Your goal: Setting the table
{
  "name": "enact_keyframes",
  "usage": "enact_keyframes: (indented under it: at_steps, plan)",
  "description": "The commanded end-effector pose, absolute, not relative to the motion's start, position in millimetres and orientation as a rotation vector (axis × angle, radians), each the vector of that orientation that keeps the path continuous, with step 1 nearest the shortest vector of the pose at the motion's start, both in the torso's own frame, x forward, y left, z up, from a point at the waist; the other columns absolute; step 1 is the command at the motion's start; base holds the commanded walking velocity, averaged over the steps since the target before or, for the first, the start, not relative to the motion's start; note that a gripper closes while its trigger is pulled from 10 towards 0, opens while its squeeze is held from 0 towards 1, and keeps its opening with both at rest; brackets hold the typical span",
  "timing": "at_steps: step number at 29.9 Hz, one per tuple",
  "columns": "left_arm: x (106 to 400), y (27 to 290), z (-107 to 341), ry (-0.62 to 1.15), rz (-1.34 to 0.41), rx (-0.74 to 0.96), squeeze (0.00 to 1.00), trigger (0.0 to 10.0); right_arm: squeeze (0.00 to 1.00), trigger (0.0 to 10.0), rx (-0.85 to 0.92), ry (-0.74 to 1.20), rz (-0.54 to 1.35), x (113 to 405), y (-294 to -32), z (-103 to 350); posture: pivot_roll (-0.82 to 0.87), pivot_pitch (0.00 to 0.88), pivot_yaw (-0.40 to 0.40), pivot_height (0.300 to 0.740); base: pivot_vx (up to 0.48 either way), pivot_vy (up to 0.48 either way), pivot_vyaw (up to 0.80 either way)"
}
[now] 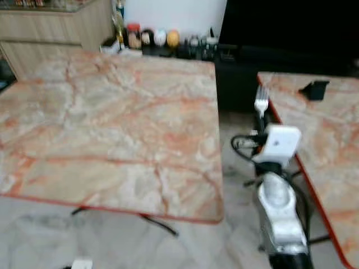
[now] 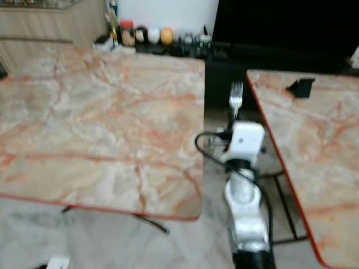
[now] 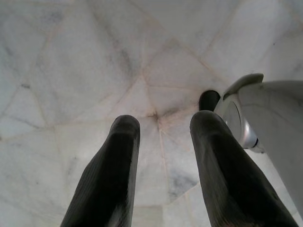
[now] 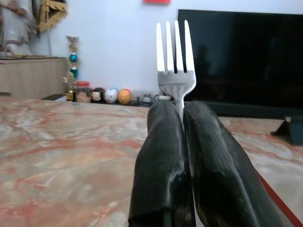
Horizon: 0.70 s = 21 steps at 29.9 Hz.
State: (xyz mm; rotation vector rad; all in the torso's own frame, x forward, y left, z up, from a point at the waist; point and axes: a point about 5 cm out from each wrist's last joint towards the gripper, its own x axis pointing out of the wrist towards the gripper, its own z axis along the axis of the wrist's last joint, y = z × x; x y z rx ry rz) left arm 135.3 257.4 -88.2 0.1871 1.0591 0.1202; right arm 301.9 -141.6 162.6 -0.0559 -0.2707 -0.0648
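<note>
Right gripper is clamping its two long black fingers together on the handle of one silver four-tined metal fork, tines pointing up and forward, likely so the fork stays clear of the table edges while being carried. It is hovering in the gap between two pink-veined marble tables: the big one on the robot's left, the second one on its right. Fork isn't over either top yet; judging by that, placement isn't done. Left gripper is empty and moving, fingers apart, pointing at the white marble floor. Count: one fork, two tables, one small black stand-like object on the right table, a row of small jars and figurines behind.
</note>
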Motion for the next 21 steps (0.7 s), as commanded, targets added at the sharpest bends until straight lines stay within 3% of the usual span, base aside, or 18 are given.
enact_keyframes:
  at_steps: [1,21]
  plan:
    - [135,255,-89,1.059,0.112,0.180,0.00,10.0,0.00,10.0,-0.059,-0.282,-0.093,303,-150,166,0.04,0.000,-0.033,0.711,0.000,-0.379,0.00]
    - [136,254,-89,1.052,0.112,0.164,0.00,10.0,0.00,10.0,-0.048,-0.374,-0.126,303,-155,189,0.03,0.000,-0.031,0.711,0.000,-0.378,0.00]
